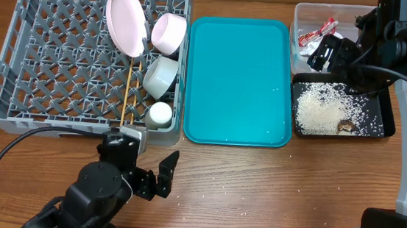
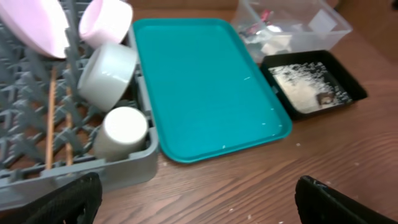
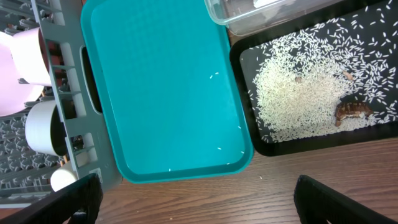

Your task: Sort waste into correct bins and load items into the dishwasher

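Observation:
The grey dish rack (image 1: pixel 24 54) holds the pink plate (image 1: pixel 125 20), a pink bowl, a white bowl (image 1: pixel 170 33) (image 1: pixel 161 77), the small cup (image 1: pixel 160 114) and the chopsticks (image 1: pixel 127 92). The clear tub (image 1: pixel 304 16) holds the red-and-white wrapper (image 1: pixel 318 32) and white crumpled paper (image 2: pixel 275 45). The black tray (image 1: pixel 384 119) holds rice (image 1: pixel 318 109) and a brown lump (image 1: pixel 346 126). My right gripper (image 1: pixel 327 55) is open and empty, high over the two bins (image 3: pixel 196 199). My left gripper (image 1: pixel 146 161) is open and empty over the table in front of the rack (image 2: pixel 199 205).
The teal tray (image 1: pixel 240 80) lies between the rack and the bins with a few rice grains on it. Stray grains dot the wood in front of it. A black cable (image 1: pixel 8 149) loops at the front left.

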